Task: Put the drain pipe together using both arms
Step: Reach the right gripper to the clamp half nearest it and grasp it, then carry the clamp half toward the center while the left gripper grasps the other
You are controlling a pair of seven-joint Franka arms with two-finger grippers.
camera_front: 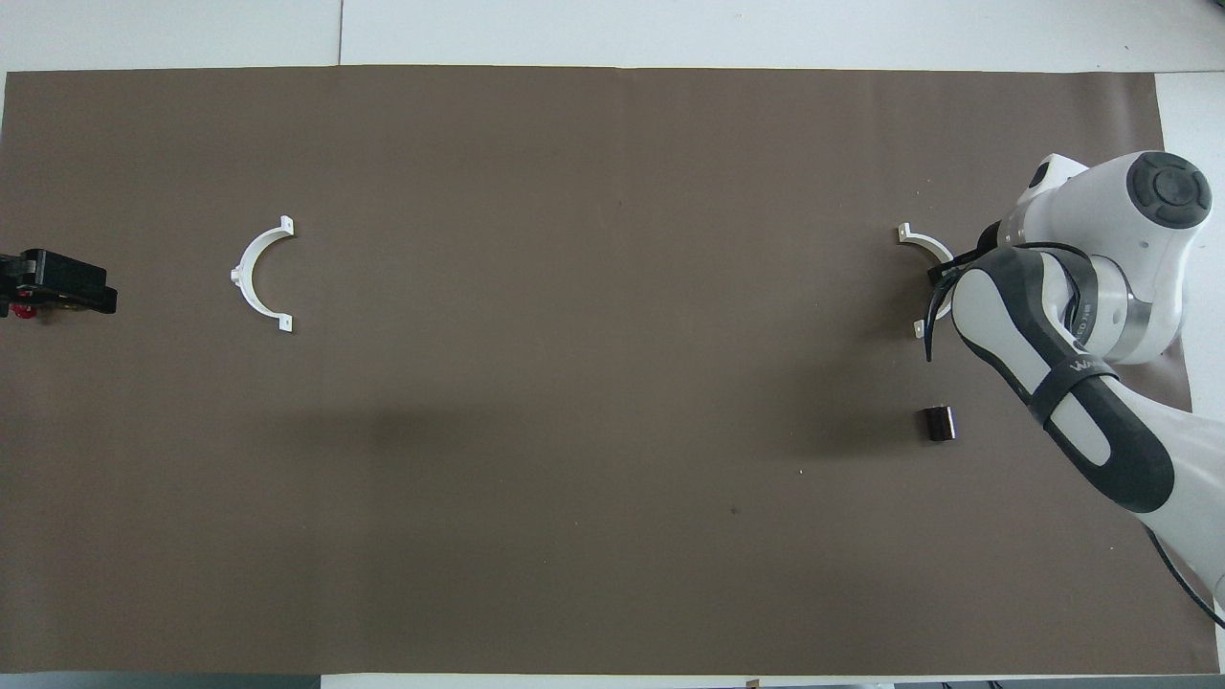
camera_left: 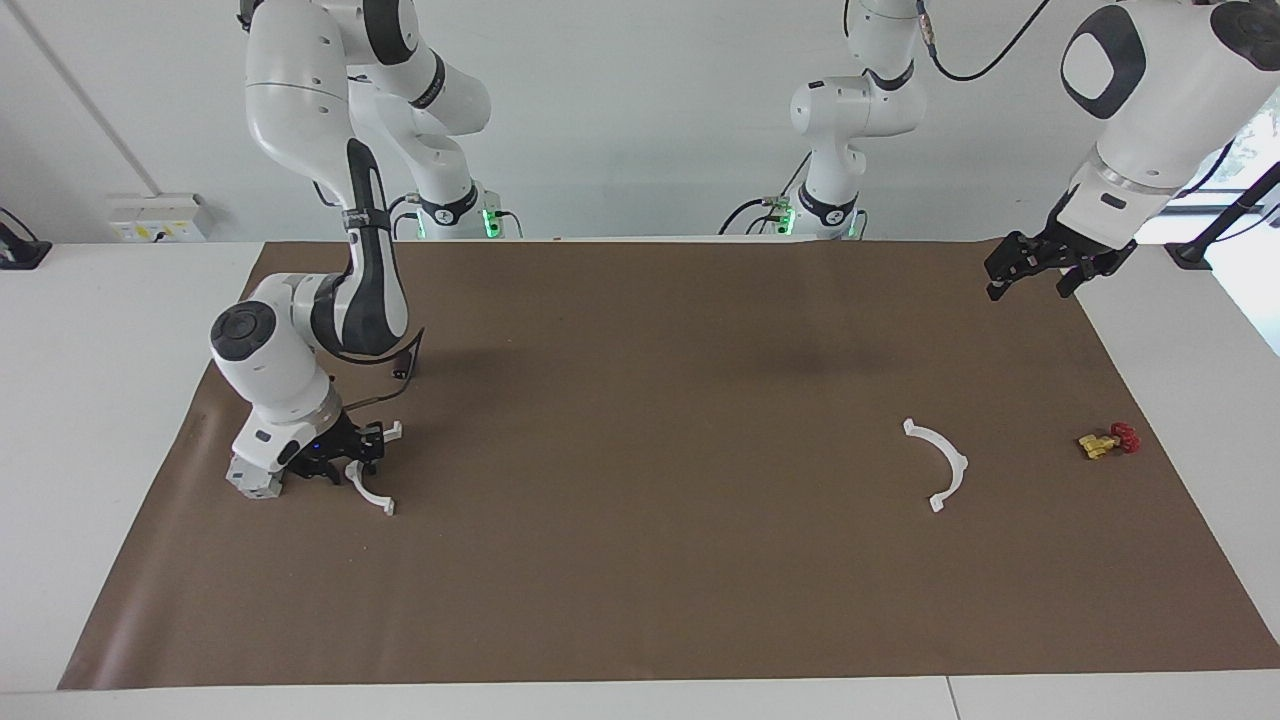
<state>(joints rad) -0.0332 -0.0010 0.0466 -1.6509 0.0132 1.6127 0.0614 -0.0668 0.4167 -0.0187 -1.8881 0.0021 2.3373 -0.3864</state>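
The drain pipe lies as two separate white half-rings on the brown mat. One half-ring sits toward the right arm's end, and my right gripper is down at table level, closing on its middle, so one tab sticks out on each side. In the overhead view the right arm's wrist hides that gripper. The other half-ring rests alone toward the left arm's end. My left gripper hangs open in the air, holding nothing, while its arm waits.
A grey boxy block sits right beside the right gripper, at the mat's edge. A small yellow-and-red valve lies toward the left arm's end. A small dark block lies nearer the robots than the half-ring being gripped.
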